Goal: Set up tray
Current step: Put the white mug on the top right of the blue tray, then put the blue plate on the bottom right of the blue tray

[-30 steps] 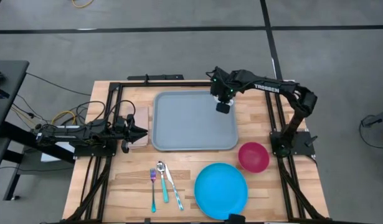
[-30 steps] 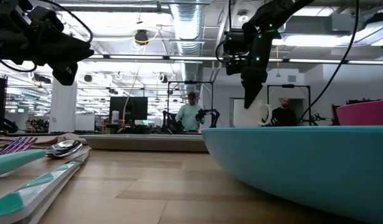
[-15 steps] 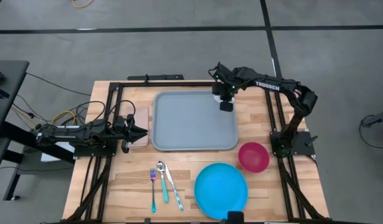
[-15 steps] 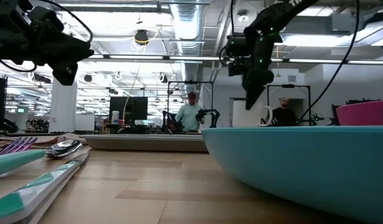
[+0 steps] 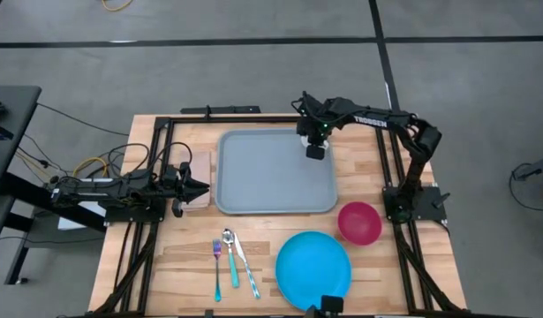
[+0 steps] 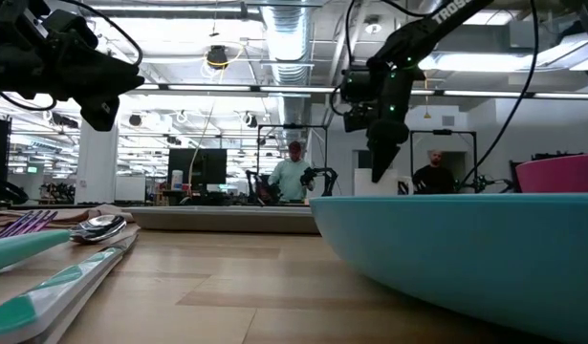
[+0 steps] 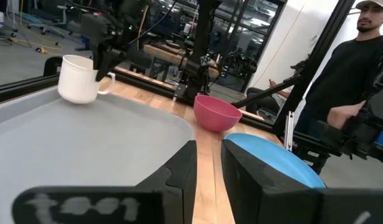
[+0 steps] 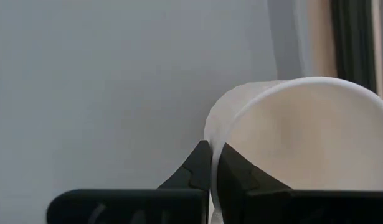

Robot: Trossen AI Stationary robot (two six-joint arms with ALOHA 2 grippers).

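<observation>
- Tray (image 5: 275, 172): centre-back of table, flat; serves as base for the setting.
- Right gripper (image 5: 315, 152): over tray's 2 o'clock corner, pinched on rim of white mug (image 7: 80, 78); grip by the wall keeps the mug upright for setting down.
- Mug: at or just above tray floor; contact cannot be told.
- Left gripper (image 5: 203, 186): parked at tray's 9 o'clock edge, fingers narrowly parted, empty.
- Plate (image 5: 313, 270), bowl (image 5: 359, 222), cutlery (image 5: 231, 261): off tray, 5 to 7 o'clock, likely awaiting placement.
</observation>
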